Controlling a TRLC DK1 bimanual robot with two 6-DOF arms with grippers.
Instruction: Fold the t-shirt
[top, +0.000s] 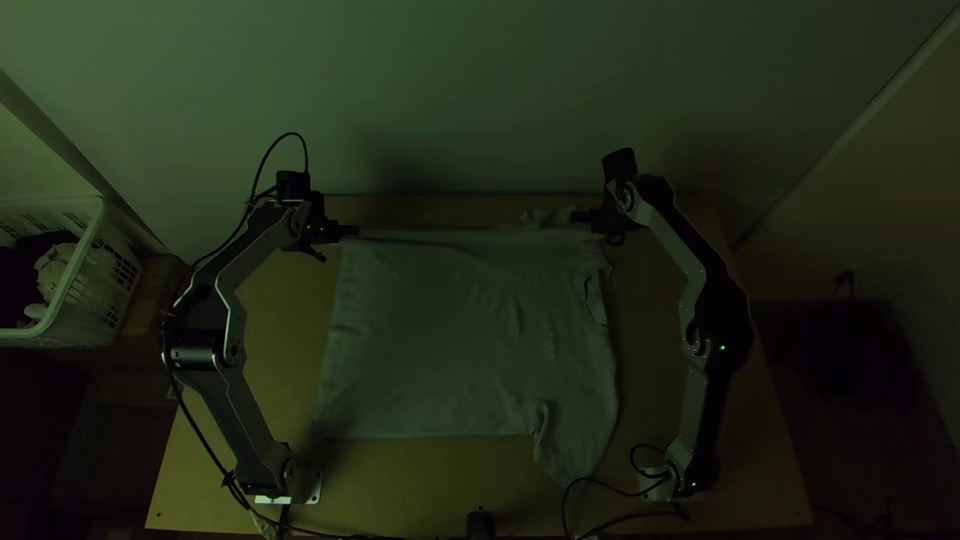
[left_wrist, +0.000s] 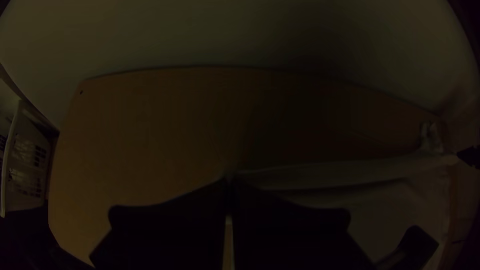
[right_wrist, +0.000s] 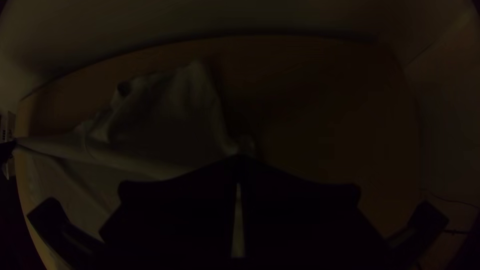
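The pale t-shirt (top: 460, 335) lies mostly spread on the table, its far edge drawn straight between both grippers. My left gripper (top: 352, 231) is at the shirt's far left corner, and in the left wrist view the left gripper (left_wrist: 229, 179) is shut on that corner of the t-shirt (left_wrist: 320, 175). At the far right, my right gripper (top: 578, 216) holds the shirt near a sleeve; in the right wrist view the right gripper (right_wrist: 240, 159) is shut on the t-shirt (right_wrist: 165, 120), with a loose sleeve part bunched beyond it. Another sleeve points toward the near edge.
A white basket (top: 85, 280) with cloth in it stands left of the wooden table (top: 400, 480). A wall rises behind the far edge. Black cables (top: 600, 482) lie by the right arm's base, and a dark object (top: 480, 524) is at the near edge.
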